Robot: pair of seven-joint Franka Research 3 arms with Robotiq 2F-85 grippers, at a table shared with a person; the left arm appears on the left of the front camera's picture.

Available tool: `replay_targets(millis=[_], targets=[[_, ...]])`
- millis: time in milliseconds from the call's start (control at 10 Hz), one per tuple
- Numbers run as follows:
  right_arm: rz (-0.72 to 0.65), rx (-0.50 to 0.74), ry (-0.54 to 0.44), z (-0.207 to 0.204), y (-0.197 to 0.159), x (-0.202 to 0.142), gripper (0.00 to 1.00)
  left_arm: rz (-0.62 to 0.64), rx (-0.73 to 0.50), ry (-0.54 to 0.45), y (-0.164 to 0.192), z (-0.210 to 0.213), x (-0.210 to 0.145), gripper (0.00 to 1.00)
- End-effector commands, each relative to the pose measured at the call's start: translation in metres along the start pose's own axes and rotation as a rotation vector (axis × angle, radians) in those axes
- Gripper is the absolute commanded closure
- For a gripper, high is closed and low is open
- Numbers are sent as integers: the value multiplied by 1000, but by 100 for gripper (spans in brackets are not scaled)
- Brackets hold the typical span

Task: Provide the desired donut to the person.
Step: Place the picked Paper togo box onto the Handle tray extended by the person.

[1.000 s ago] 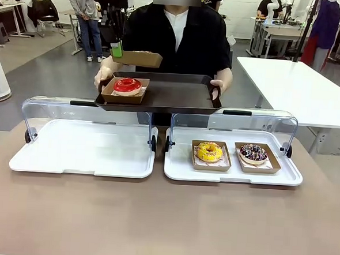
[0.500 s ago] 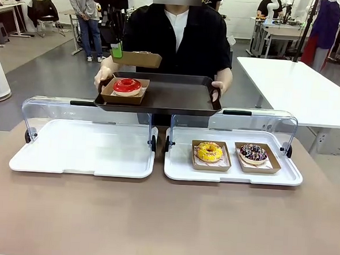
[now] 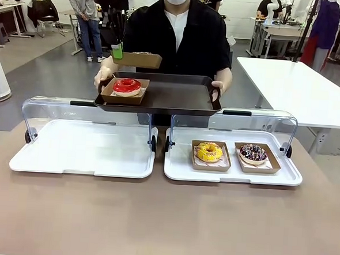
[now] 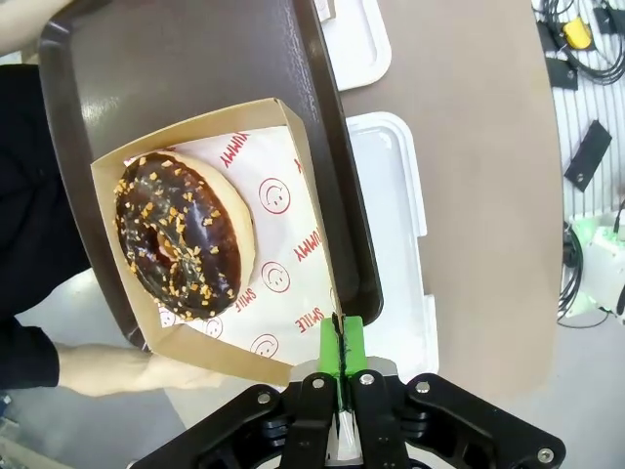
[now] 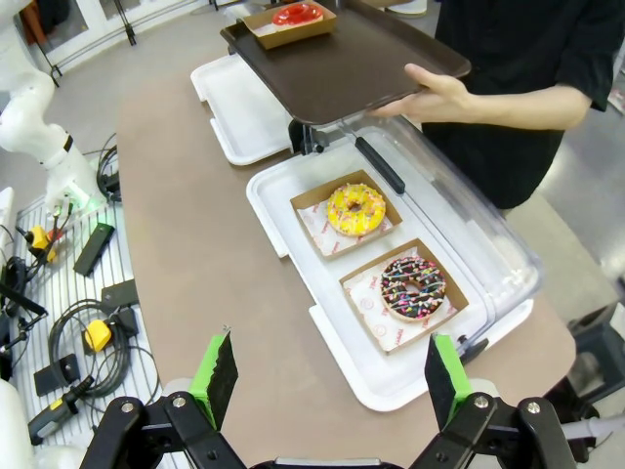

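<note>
The person (image 3: 175,35) in a black top holds a dark brown tray (image 3: 177,96) over the far side of the table. On its left lies a red-glazed donut (image 3: 127,85) in a cardboard boat. My left gripper (image 4: 341,342) is shut on the rim of a second cardboard boat (image 3: 137,59) with a chocolate donut (image 4: 182,246), held over the tray's far left part; its green pad (image 3: 116,49) shows beside the boat. My right gripper (image 5: 330,376) hangs open above the table's near edge, nothing between its fingers.
Two white display trays with raised clear lids stand side by side: the left one (image 3: 82,151) and the right one (image 3: 179,165), which holds a yellow donut (image 3: 209,152) and a sprinkled chocolate donut (image 3: 253,153). A white table (image 3: 299,89) stands behind at right.
</note>
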State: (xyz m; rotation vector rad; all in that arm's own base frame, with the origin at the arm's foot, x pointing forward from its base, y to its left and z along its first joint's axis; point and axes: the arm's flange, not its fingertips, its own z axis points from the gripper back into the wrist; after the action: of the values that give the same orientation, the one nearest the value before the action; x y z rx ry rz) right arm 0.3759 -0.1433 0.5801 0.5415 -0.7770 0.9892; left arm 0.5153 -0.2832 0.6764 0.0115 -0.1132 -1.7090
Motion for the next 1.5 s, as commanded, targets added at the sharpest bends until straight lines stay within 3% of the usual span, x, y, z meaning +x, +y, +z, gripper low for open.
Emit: replay_targets(millis=[0, 100, 300, 600, 1400], targets=[[14, 7, -31, 0, -2, 1, 0, 18, -13, -49, 1, -24, 33, 99], [14, 7, -31, 0, -2, 1, 0, -13, -21, -46, 23, -25, 53, 99], [14, 7, -31, 0, -2, 1, 0, -47, 116, -10, 16, -32, 86, 99], [14, 7, -31, 0, -2, 1, 0, -59, 183, -16, 37, -36, 106, 99], [14, 7, -31, 0, -2, 1, 0, -66, 53, 60, 55, -90, 112, 99]])
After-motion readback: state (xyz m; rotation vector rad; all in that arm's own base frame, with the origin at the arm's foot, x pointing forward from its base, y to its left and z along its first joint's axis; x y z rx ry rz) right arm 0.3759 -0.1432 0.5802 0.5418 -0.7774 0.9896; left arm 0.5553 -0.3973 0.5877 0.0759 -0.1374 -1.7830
